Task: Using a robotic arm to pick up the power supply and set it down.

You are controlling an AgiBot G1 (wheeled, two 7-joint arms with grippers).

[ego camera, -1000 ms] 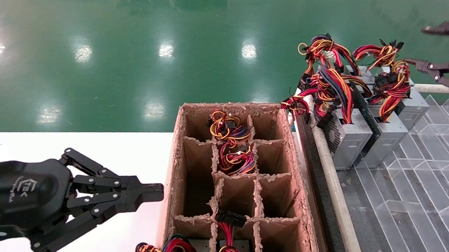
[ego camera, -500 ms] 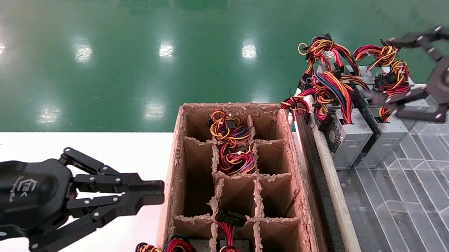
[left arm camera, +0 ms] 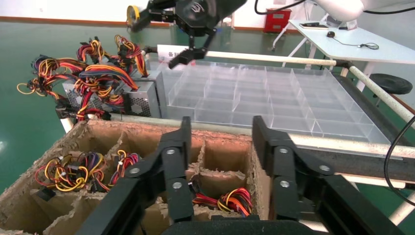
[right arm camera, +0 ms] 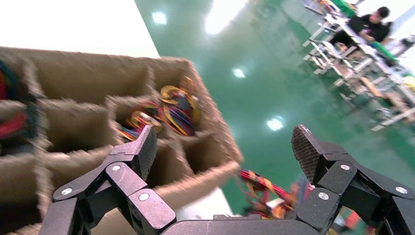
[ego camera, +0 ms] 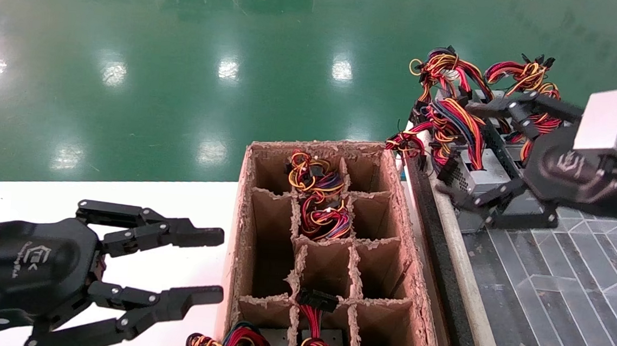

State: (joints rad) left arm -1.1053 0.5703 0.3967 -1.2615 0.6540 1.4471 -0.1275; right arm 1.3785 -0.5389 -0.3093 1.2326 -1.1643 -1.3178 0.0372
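Observation:
Several grey power supply units stand in a cluster at the far left corner of a clear tray. The power supply (ego camera: 545, 123) with the red, orange and yellow bundle is mostly hidden behind my right gripper (ego camera: 459, 151). That gripper is open, its fingers spread in front of the cluster with nothing held. From the left wrist view it (left arm camera: 156, 36) hangs above the units (left arm camera: 145, 98). The right wrist view shows wide-apart pads (right arm camera: 306, 147) over a blurred wire bundle (right arm camera: 262, 186). My left gripper (ego camera: 221, 266) is open over the white table beside the cardboard box.
A divided cardboard box (ego camera: 239, 228) holds wire-topped units in some cells. A neighbouring unit's bundle (ego camera: 456, 118) includes blue wires. The clear compartment tray (ego camera: 576, 300) fills the right side, behind a black and white rail (ego camera: 456, 270). The white table (ego camera: 122, 198) lies left of the box.
My right gripper swung in from the upper right, down and leftward, and now sits in front of the power supply cluster. My left gripper's fingers spread from nearly shut to partly open.

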